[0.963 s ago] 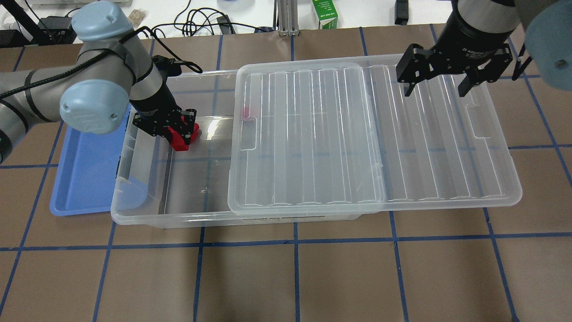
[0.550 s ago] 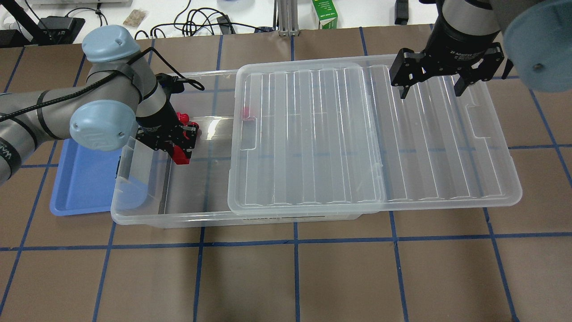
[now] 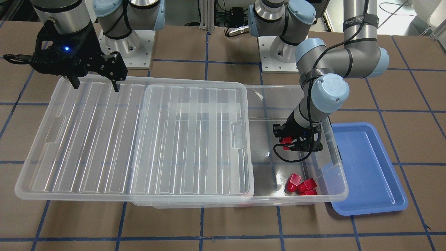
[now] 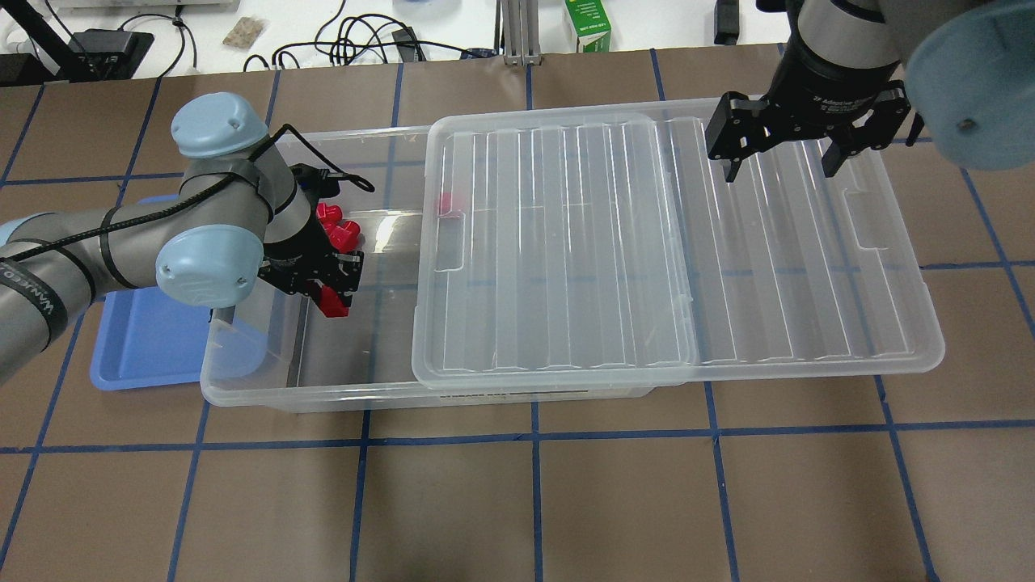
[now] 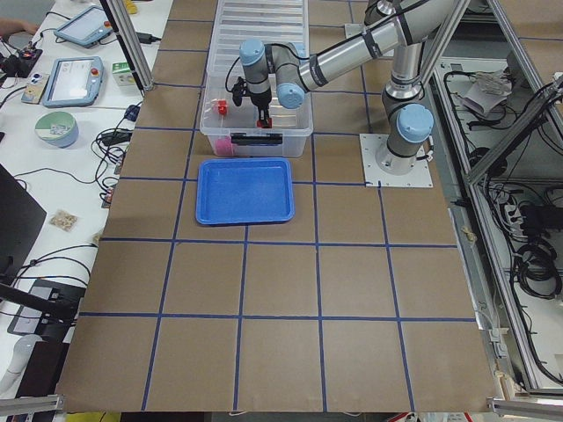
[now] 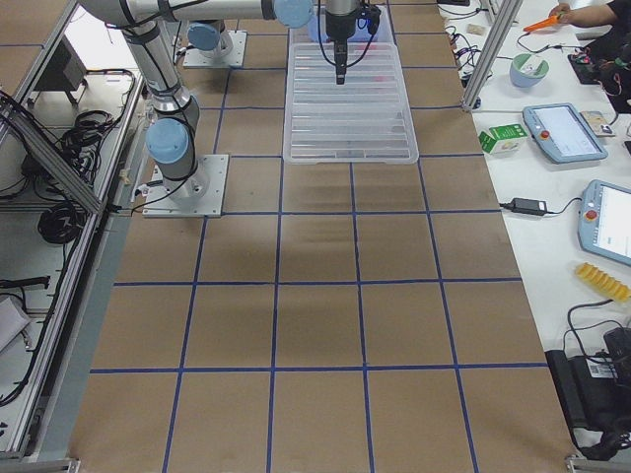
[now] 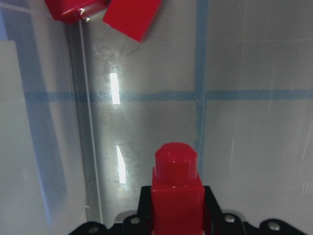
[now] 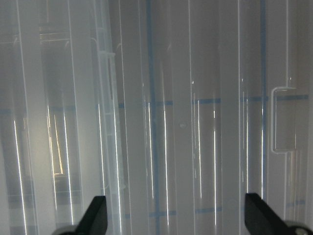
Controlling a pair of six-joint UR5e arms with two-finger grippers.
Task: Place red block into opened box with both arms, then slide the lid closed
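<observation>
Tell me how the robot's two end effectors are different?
The left end effector is shut on a red block; the right end effector is open and empty. The left one is over the open end of the box; the right one hovers above the lid. Both are black, two-fingered and point down.

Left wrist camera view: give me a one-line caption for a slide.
Inside the clear box, the left gripper holds a red block stub-forward, other red blocks lying ahead.

Red block (image 7: 176,193) base past wrist view's edge
</observation>
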